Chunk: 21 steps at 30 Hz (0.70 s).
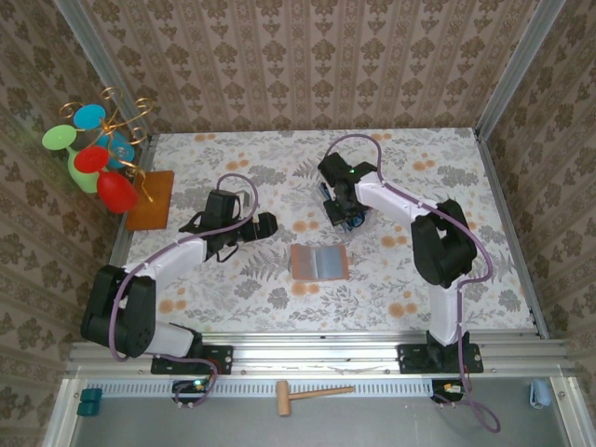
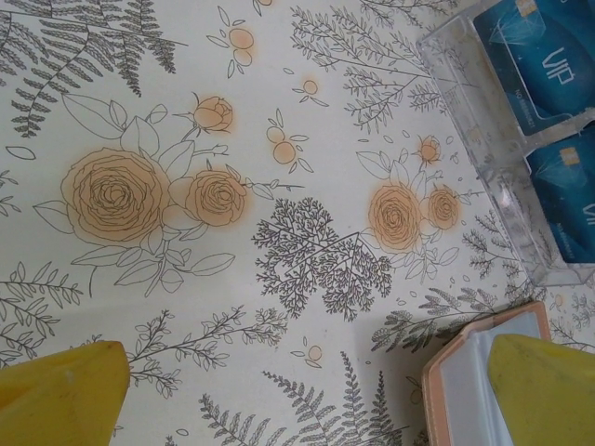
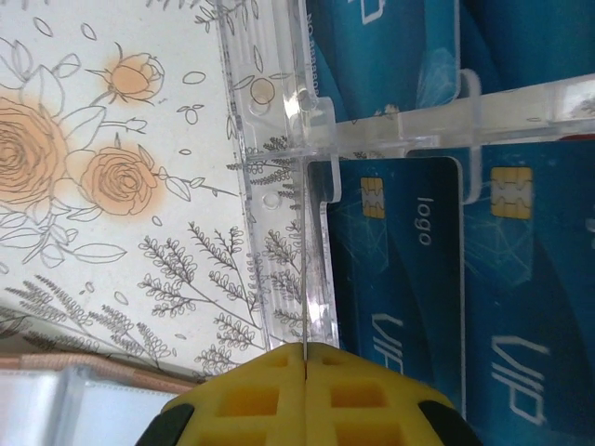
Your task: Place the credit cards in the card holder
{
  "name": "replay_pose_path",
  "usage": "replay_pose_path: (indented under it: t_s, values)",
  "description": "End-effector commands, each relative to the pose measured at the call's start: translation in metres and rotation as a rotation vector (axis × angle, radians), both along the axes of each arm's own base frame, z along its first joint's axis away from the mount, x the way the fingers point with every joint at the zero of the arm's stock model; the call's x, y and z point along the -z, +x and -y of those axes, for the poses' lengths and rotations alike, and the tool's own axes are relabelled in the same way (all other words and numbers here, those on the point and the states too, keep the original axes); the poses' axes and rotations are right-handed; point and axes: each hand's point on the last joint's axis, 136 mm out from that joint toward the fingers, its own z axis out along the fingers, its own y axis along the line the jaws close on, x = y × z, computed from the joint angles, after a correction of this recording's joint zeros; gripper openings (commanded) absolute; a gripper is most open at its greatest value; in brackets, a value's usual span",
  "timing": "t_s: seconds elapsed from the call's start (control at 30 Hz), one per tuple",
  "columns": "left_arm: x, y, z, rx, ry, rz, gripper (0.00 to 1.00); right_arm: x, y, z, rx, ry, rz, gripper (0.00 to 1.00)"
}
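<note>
The right claw (image 3: 305,360) is pinched closed at the side wall of the clear tray (image 3: 270,167), with the blue credit cards (image 3: 400,279) lying in the tray just beyond it. The left claw (image 2: 307,395) gapes wide above the bench (image 2: 279,232), and the open card holder (image 2: 465,372) lies beside one finger.

"VIP" and "logo", pale print on blue credit cards (image 3: 400,269); "VIP" in both wrist views

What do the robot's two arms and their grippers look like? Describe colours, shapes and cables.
Both the left arm and right arm have white tubular links, bulky black joint housings and a purplish cable looping along them. The left gripper has smooth yellow fingers; the right gripper has yellow fingers moulded with square grid recesses.
</note>
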Motion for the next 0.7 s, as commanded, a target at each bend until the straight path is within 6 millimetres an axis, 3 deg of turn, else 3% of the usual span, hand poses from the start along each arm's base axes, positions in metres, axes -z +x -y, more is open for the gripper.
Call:
replay_pose_path:
  t_s: [0.0, 0.2, 0.5, 0.67]
  values:
    - [-0.01, -0.003, 0.004, 0.055, 0.038, 0.013, 1.0, -0.057, -0.001, -0.004, -0.026, 0.038, 0.1, 0.0]
    - [-0.012, -0.026, 0.017, 0.155, 0.196, 0.048, 1.0, -0.082, -0.02, -0.016, 0.04, 0.226, 0.135, 0.0]
    - [-0.005, -0.047, 0.037, 0.283, 0.435, 0.123, 1.0, -0.063, -0.067, -0.027, 0.251, 0.636, 0.105, 0.0]
    - [0.004, -0.052, 0.048, 0.311, 0.461, 0.142, 1.0, -0.045, -0.078, -0.026, 0.306, 0.752, 0.08, 0.0]
